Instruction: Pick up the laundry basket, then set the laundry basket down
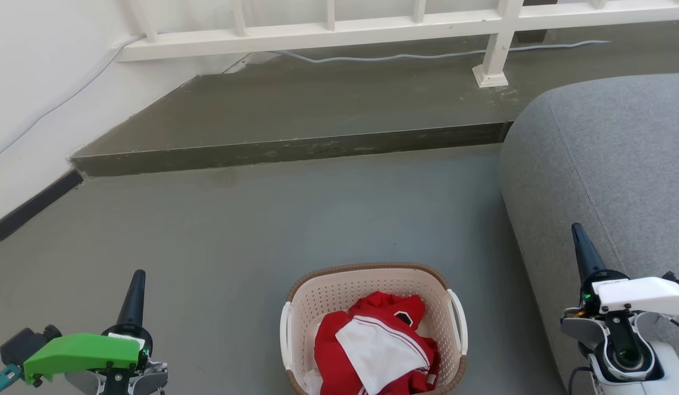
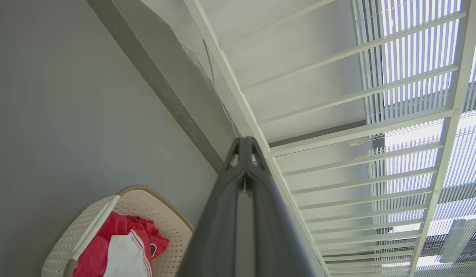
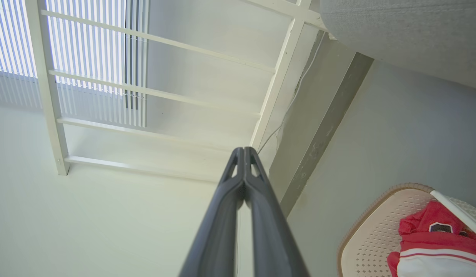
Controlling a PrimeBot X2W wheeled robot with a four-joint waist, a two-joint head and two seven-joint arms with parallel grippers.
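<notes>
Laundry basket (image 1: 339, 296), cream with a brown rim and 2 white side handles, is sitting on the grey floor (image 1: 252, 219) at the bottom centre of the head view, between the 2 arms and touching neither. Red and white garment (image 1: 375, 343) is lying crumpled inside it. Left gripper (image 1: 137, 278) is hovering well to the basket's left, its 2 fingers pressing together with nothing between them; the left wrist view is showing the tips meeting. Right gripper (image 1: 578, 233) is hovering to the basket's right, showing against the grey sofa (image 1: 608, 153), likewise closed and holding nothing. Step (image 1: 295, 149) and white railing (image 1: 328, 28) are standing beyond.
</notes>
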